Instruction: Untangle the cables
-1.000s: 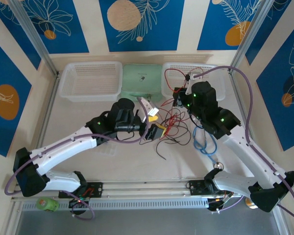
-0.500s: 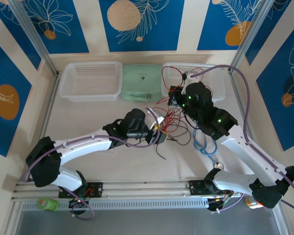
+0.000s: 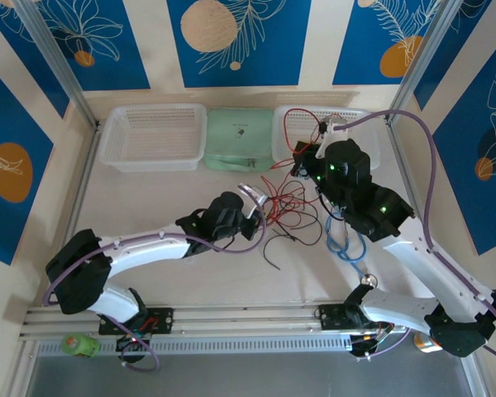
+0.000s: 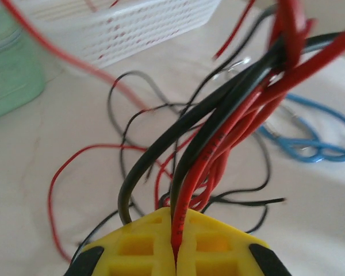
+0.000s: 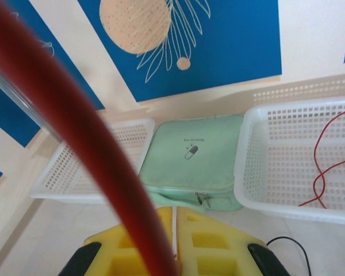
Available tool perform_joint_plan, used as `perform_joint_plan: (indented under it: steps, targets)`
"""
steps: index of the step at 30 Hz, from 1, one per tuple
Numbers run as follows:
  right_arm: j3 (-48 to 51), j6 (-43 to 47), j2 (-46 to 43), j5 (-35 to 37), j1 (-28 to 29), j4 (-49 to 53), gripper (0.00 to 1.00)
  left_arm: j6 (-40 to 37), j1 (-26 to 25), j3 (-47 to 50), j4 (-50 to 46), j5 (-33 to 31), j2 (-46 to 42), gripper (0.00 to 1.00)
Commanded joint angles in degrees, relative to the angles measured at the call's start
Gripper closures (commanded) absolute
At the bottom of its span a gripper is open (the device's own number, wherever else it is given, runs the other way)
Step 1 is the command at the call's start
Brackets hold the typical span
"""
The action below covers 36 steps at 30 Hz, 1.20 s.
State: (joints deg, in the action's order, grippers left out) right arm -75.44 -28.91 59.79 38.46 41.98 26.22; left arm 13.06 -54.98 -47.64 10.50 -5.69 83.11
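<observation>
The cables (image 3: 285,207) lie as a tangle of thin red and black strands on the table between the two arms. My left gripper (image 3: 260,217) sits at the tangle's left edge. In the left wrist view its yellow jaws (image 4: 175,218) are shut on a red cable (image 4: 187,201), with a black strand (image 4: 139,172) curving off beside it. My right gripper (image 3: 302,160) is raised at the tangle's far side. Its jaws (image 5: 175,215) are shut, and a thick blurred red cable (image 5: 75,121) runs up from their seam. A red loop (image 3: 289,116) arcs over the right basket.
A light blue stethoscope lies right of the tangle. Along the back stand a white basket (image 3: 153,136), a green zip pouch (image 3: 240,139) and a second white basket (image 3: 365,136) with a red strand (image 5: 322,167) inside it.
My left gripper moved down into the tangle and shut on a red cable. The right gripper shifted a little with its red cable, still shut.
</observation>
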Motion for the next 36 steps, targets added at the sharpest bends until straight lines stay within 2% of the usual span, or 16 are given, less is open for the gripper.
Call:
perform_joint_plan:
  steps: [1, 7, 13, 21, 24, 27, 33, 36]
  targets:
    - [-3.25, 2.42, -3.25, 3.36, -1.47, -2.14, 1.0, 2.31, 0.71, 3.19, -4.69, -9.38, -3.19, 1.0]
    - [-4.28, 3.98, -5.28, 3.76, -4.47, -2.14, 1.0, 7.35, 3.8, 6.72, -9.77, -13.87, -6.36, 1.0]
    - [-8.33, 7.52, -4.94, 2.91, -8.77, -2.58, 1.0, 12.81, 9.16, 6.03, -16.82, -14.1, -4.34, 1.0]
    - [-17.05, 11.16, 2.37, -4.34, -20.3, -3.83, 1.0, 18.27, 12.19, 3.22, -22.9, -14.74, -0.94, 0.98]
    - [-19.91, 10.82, 7.31, -8.81, -25.57, -5.2, 1.0, 19.28, 12.69, 3.22, -23.69, -14.57, -1.23, 0.76]
    - [-23.11, 11.64, 13.77, -9.87, -29.08, -7.18, 1.0, 19.02, 12.96, 3.77, -22.75, -13.16, -2.1, 0.55]
    - [-29.53, 12.51, 28.6, -13.7, -35.05, -12.99, 1.0, 18.17, 12.99, 3.48, -23.81, -12.89, -6.1, 0.29]
    - [-33.45, 13.76, 36.06, -13.54, -36.42, -13.89, 1.0, 17.41, 12.96, 2.01, -26.17, -13.53, -8.35, 0.25]
